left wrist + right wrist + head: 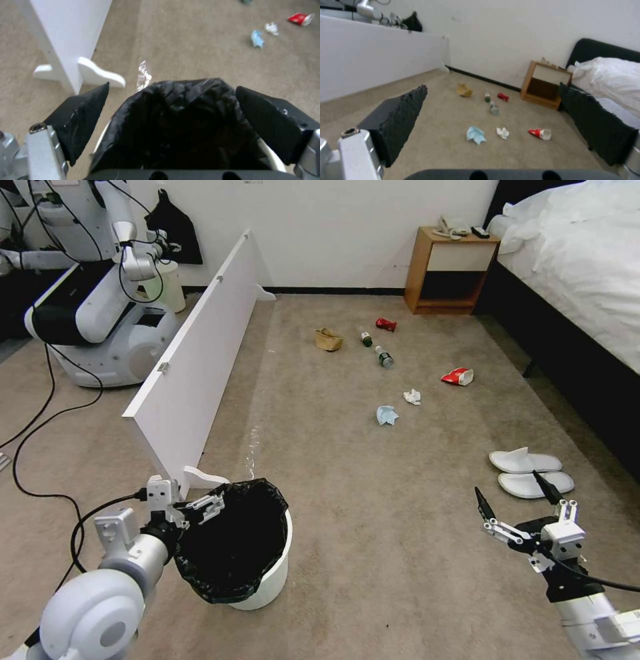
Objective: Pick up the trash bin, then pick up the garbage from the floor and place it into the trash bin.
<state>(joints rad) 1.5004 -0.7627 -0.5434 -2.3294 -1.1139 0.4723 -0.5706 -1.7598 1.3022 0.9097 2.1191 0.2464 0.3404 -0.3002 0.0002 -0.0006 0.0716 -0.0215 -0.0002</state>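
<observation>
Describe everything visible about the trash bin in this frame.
The trash bin is a round white plastic tub standing upright on the beige carpet, lined with a crinkly black bag folded over its rim. Its inside looks dark; no contents can be made out. It stands near the white board's foot. The open left gripper hovers over its left side without clamping it.
</observation>
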